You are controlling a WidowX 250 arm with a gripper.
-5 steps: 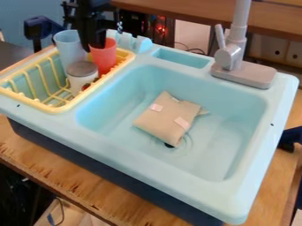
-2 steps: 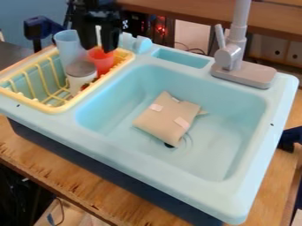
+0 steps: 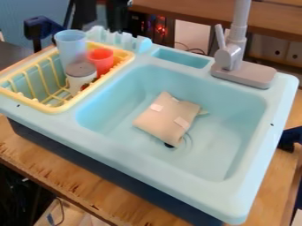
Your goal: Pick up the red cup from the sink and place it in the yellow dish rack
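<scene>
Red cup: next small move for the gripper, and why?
I'd probably raise the gripper slightly before any sideways travel. Its jaws are apart with nothing between them, and the red cup stands in the yellow rack below. The taller blue cup looks close to the jaws in this view, so going sideways first might clip it.

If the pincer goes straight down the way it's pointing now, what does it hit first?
Probably the red cup, below the pincer in the picture, with the notched back ridge behind it. Depth is unclear, though.
</scene>
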